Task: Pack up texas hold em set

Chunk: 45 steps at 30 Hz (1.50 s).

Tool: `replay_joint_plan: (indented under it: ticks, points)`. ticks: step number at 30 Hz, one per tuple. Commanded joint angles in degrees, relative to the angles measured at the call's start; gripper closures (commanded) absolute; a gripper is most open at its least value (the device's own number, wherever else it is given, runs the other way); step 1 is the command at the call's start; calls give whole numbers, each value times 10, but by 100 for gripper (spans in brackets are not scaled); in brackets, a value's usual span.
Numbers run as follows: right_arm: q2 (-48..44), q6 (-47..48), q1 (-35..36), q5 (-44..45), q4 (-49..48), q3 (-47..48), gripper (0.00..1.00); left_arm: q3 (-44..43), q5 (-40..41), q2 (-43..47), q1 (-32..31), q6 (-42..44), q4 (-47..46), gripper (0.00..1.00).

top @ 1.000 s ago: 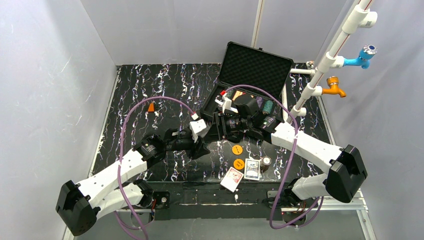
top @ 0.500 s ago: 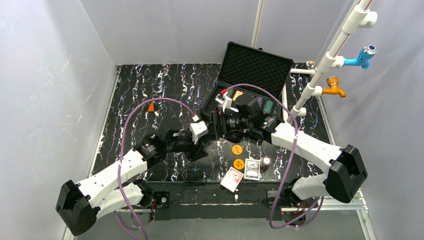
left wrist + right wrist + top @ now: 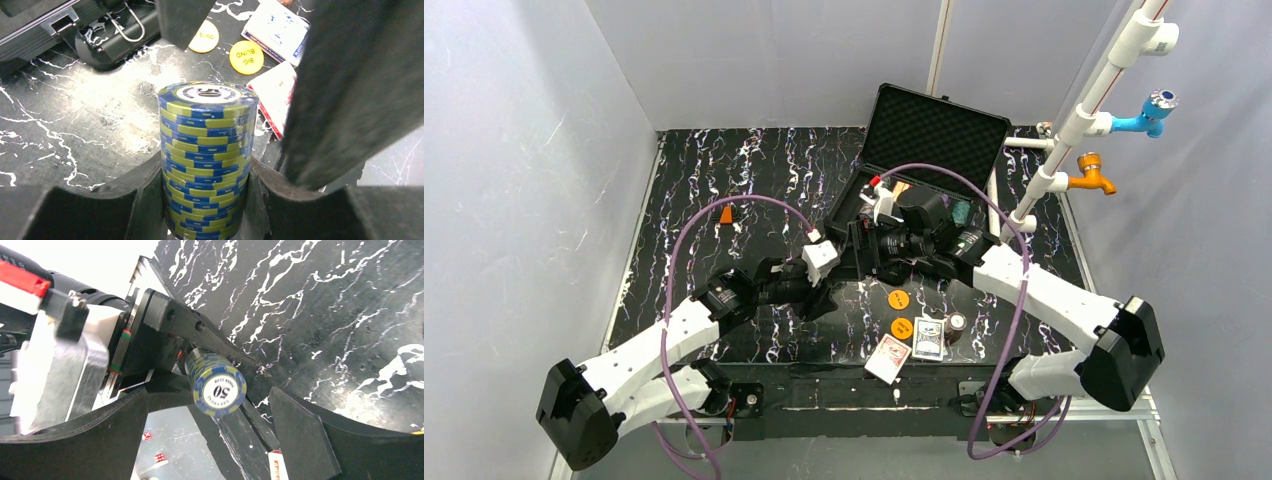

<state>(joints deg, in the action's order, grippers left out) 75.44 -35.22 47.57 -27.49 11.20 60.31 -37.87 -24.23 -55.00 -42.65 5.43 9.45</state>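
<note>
On the black marbled tabletop (image 3: 724, 180), the open black case (image 3: 936, 128) sits at the back centre, and just in front of it your left gripper (image 3: 207, 215) is clamped on a blue-and-yellow stack of poker chips (image 3: 206, 145). Your right gripper (image 3: 216, 397) stands spread apart, a finger on either side of that stack. Two orange discs (image 3: 899, 298) and two card decks (image 3: 929, 338) lie nearer the bases.

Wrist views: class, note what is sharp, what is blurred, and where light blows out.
Left wrist view: chip stack sharp, the dark shape at the right edge soft. Right wrist view: the stack's "50" face sharp, the top-left corner blown out white.
</note>
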Motion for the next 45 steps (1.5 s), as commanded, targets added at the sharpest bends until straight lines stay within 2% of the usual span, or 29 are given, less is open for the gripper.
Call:
replay_joint_plan:
  ticks: [1, 13, 21, 30, 38, 45]
  points:
    - [-40, 35, 5, 64, 40, 44, 2, -23, 21, -3, 0, -14, -15, 100]
    - [-102, 57, 5, 376, 156, 49, 2, -90, 87, -68, 1, -80, 5, 100]
    - [-149, 40, 5, 544, 196, 19, 2, -180, 156, -167, 1, -90, 31, 100]
    - [-174, 54, 5, 567, 206, 3, 2, -378, 211, -361, 7, -76, 113, 100]
    - [-198, 84, 5, 588, 204, -6, 2, -542, 203, -506, 33, -89, 158, 100]
    - [-207, 111, 5, 600, 202, -12, 2, -649, 184, -585, 72, -92, 187, 100]
